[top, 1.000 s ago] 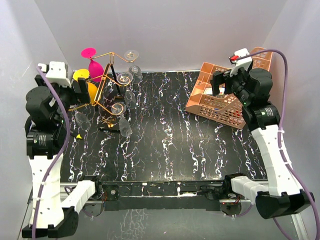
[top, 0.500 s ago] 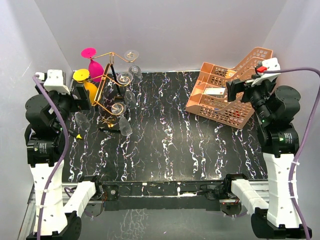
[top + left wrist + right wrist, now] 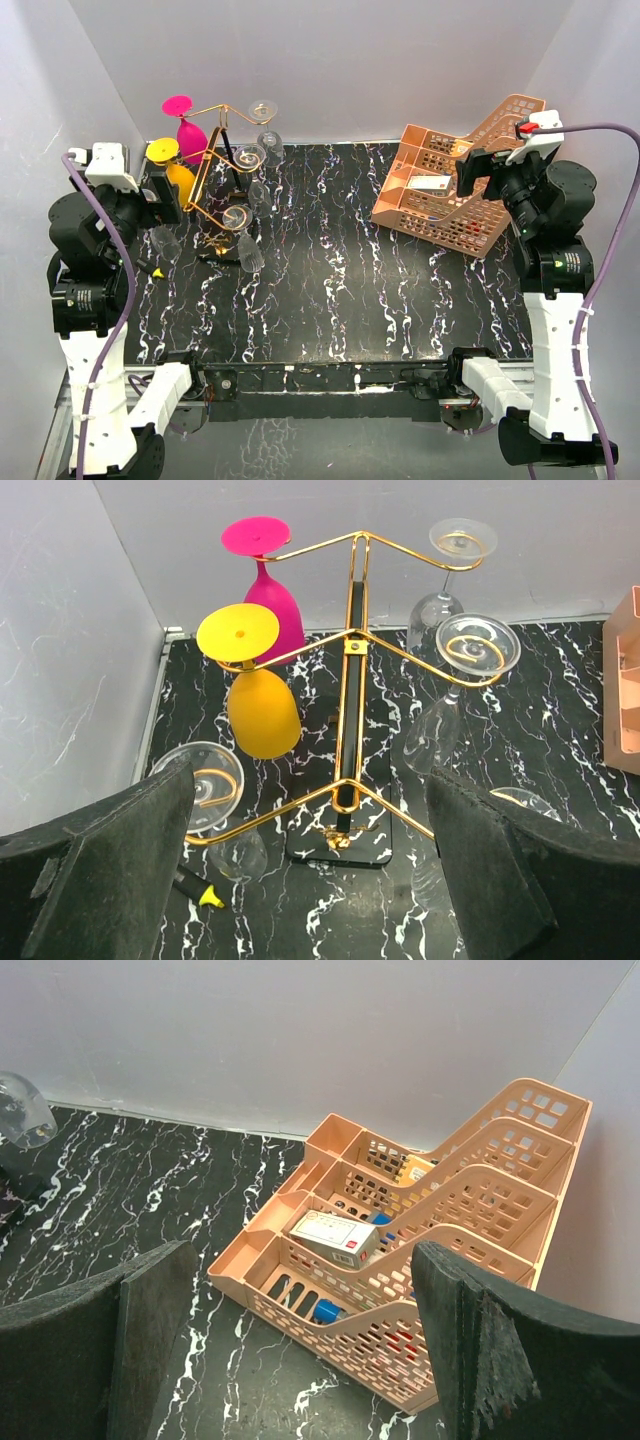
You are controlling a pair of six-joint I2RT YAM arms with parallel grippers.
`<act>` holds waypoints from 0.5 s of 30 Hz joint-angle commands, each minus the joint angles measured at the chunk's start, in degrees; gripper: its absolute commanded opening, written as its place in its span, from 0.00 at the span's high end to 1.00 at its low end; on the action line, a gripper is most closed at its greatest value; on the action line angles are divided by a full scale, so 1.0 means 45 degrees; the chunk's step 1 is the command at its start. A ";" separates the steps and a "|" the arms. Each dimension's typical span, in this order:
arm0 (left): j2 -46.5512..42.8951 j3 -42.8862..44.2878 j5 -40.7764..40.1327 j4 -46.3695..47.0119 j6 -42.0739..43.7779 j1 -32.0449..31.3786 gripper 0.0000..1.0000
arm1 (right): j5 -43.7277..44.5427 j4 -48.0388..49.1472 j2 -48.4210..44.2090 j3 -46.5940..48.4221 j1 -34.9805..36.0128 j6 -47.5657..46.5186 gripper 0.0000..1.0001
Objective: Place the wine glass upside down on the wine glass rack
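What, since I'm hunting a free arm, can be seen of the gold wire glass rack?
The wine glass rack is thin gold wire: an upright post on a dark flat base, with paired arms spreading to curled ends. It stands upright at the far left corner of the table. A pink glass, a yellow glass and clear glasses hang upside down from it.

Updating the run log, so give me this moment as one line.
left gripper open, empty | right gripper open, empty | wine glass rack: pink glass, yellow glass, clear glasses hanging upside down | orange tray: right rear
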 commanded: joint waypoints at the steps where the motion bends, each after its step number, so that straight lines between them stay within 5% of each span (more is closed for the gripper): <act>1: -0.0041 0.0583 -0.0165 -0.0264 -0.0251 0.0123 0.03 | 0.0246 0.0231 -0.0065 0.0162 -0.0093 0.0246 0.01; 15: 0.0162 0.0733 -0.0473 -0.0344 -0.0381 0.0122 0.03 | 0.0300 0.0155 0.0042 0.0132 -0.0118 0.0245 0.01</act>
